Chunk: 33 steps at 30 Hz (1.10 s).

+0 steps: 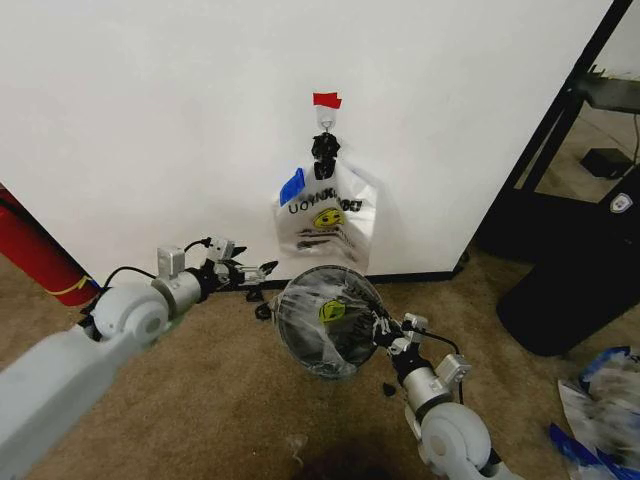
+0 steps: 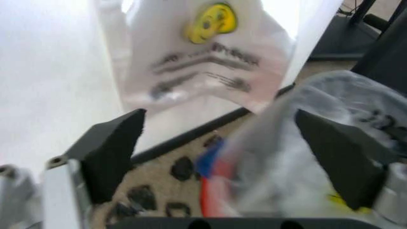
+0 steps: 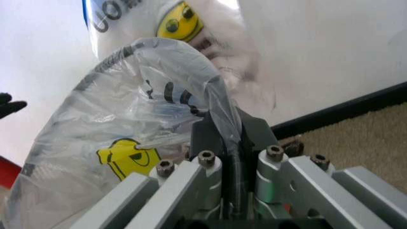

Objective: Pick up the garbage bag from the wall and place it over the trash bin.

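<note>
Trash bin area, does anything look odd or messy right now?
A bag already covers the bin, its rim pinched in the right gripper, yet a white smiley bag hangs on the wall hook. Crumpled plastic litters the carpet at the robot's right.

Head view: the trash bin [image 1: 328,322] stands at centre on the carpet [image 1: 220,390], before the wall [image 1: 150,120]. The garbage bag [image 1: 300,310] lies over the bin. At its 12 o'clock the shopping bag [image 1: 325,218] hangs from the hook [image 1: 325,118]; at 9 o'clock, the left gripper [image 1: 262,270]; at 4 o'clock, the right gripper [image 1: 380,328].
</note>
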{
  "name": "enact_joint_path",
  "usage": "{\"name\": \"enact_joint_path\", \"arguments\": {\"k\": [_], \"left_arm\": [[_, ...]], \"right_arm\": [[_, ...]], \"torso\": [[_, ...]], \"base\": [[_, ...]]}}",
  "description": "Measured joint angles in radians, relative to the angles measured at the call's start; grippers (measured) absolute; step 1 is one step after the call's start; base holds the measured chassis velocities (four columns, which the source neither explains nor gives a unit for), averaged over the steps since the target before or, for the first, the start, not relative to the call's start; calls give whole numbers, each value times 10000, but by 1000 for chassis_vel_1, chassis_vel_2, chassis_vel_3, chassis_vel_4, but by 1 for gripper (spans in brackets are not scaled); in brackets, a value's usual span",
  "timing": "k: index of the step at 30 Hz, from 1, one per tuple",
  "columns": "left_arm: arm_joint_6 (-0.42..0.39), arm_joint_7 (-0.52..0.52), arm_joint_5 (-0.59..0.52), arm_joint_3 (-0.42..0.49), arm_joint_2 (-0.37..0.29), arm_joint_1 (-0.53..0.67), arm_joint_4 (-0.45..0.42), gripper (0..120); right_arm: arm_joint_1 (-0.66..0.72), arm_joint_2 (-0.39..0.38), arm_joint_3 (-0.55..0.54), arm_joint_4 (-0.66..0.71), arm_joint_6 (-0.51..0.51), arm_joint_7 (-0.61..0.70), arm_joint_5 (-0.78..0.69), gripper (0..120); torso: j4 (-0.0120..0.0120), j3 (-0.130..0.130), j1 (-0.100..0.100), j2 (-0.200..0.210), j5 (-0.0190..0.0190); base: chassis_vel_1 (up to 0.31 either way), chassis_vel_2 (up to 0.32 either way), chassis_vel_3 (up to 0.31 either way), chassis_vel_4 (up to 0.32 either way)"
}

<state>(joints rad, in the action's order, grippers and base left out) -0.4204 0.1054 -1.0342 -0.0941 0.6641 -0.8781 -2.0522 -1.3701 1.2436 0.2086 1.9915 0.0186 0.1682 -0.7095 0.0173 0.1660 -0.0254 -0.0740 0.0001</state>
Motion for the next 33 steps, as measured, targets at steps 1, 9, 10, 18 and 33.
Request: {"name": "enact_joint_path", "arguments": {"k": [1,9,10,18,33], "left_arm": [[0,0,0,0,0,0,0,87],[-673,1127,-369,438,253,-391,-1830,57],[-808,1339,-470,549,256,-401,-2036,52],[-1585,2327,-1126,1193,229,-41,-2319,22],[-2626,3530,-1735,2428,592,760,-1888,0]], "right_arm": [[0,0,0,0,0,0,0,1],[-170,246,-13,67,-297,-6,1102,1],[-180,256,-5,73,-332,-6,1219,1],[-224,299,-39,81,-584,-52,2157,1],[-290,354,-68,78,-808,-161,3033,1]], "torso": [[0,0,0,0,0],[0,0,0,0,2],[-1,0,0,0,0],[-3,0,0,0,0],[-3,0,0,0,0]], "base": [[0,0,0,0],[0,0,0,0],[0,0,0,0],[0,0,0,0],[0,0,0,0]]}}
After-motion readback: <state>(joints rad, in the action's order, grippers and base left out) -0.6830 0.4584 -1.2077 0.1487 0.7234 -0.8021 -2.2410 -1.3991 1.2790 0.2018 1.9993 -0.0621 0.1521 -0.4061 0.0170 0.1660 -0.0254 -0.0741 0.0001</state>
